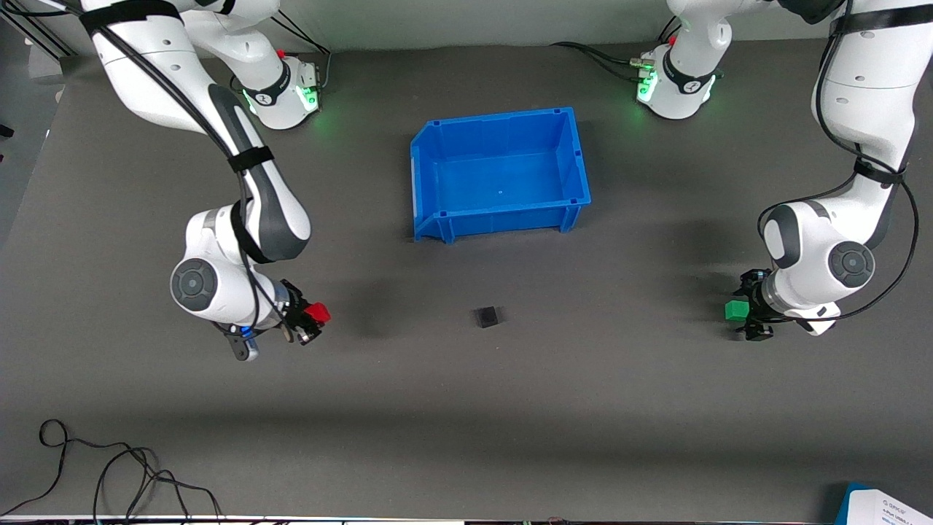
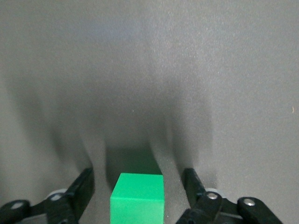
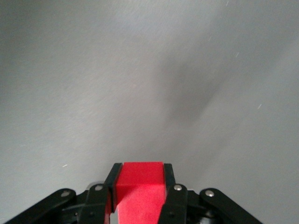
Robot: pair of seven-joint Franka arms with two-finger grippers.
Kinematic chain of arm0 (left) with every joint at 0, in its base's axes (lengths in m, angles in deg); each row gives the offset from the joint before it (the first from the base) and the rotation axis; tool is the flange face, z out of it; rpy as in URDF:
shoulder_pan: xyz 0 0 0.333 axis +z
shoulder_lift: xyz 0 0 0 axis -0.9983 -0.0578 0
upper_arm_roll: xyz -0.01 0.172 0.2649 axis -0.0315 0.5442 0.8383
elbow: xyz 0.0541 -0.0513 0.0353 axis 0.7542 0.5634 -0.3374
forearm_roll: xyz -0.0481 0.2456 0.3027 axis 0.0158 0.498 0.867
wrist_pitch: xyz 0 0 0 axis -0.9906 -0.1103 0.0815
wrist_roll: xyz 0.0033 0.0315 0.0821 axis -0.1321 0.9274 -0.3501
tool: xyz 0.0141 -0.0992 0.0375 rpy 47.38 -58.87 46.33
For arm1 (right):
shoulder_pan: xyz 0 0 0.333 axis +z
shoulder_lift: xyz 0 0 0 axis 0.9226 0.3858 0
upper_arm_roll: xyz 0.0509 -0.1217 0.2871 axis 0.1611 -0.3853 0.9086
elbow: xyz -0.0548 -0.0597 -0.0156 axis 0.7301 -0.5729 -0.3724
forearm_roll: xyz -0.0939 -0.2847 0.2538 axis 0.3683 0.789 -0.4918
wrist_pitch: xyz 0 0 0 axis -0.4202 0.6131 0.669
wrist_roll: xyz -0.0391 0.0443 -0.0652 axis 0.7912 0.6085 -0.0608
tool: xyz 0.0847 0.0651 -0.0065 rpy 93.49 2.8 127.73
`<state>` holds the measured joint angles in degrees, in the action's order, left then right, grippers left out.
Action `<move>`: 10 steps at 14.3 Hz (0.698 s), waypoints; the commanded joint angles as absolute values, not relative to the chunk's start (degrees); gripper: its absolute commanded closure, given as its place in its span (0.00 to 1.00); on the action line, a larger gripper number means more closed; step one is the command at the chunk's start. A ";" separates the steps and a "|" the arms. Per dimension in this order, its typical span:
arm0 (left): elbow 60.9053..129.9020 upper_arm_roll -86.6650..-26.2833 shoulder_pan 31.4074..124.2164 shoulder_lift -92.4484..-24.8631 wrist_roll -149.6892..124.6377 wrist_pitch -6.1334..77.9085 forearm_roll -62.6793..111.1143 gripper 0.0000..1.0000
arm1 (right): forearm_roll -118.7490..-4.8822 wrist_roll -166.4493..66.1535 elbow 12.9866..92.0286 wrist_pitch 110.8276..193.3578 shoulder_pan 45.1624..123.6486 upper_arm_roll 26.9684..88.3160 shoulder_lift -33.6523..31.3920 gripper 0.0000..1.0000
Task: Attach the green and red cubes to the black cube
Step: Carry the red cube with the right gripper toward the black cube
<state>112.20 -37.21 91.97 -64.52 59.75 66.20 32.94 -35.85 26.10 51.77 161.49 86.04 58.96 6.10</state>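
Front view shows both arms bent low over the grey surface (image 1: 583, 408), one at each end. Right gripper (image 1: 312, 321) has its fingers (image 3: 113, 179) closed tight on the red cube (image 1: 318, 313). Left gripper (image 1: 751, 313) has fingers (image 2: 84, 184) spread wide, with the green cube (image 1: 737, 310) between them, touching neither. Black cube (image 1: 488, 316) lies on the surface between the grippers, nearer the camera than the blue bin (image 1: 576, 146).

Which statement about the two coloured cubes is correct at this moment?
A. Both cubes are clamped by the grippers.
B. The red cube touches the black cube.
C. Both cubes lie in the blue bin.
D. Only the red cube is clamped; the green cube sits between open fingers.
D: the right gripper presses the red cube, while gaps separate the green cube from the left gripper.
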 commanded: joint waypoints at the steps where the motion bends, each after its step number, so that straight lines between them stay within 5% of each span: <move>1: 112.94 -36.30 91.08 -63.62 61.36 65.85 34.18 0.24 | -37.80 33.43 44.91 160.31 88.74 58.43 11.60 0.77; 6: 112.94 -36.30 90.11 -63.62 63.73 65.68 34.18 0.26 | -37.80 48.20 35.42 160.31 93.75 58.43 18.28 0.77; 10: 112.76 -36.21 90.38 -63.53 63.64 63.84 35.83 0.78 | -41.75 58.66 26.81 160.40 97.71 58.43 24.26 0.77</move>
<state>112.09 -37.07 91.25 -64.04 61.93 65.50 33.66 -38.91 53.29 34.42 161.54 95.64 59.13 19.41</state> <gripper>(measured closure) 0.524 0.608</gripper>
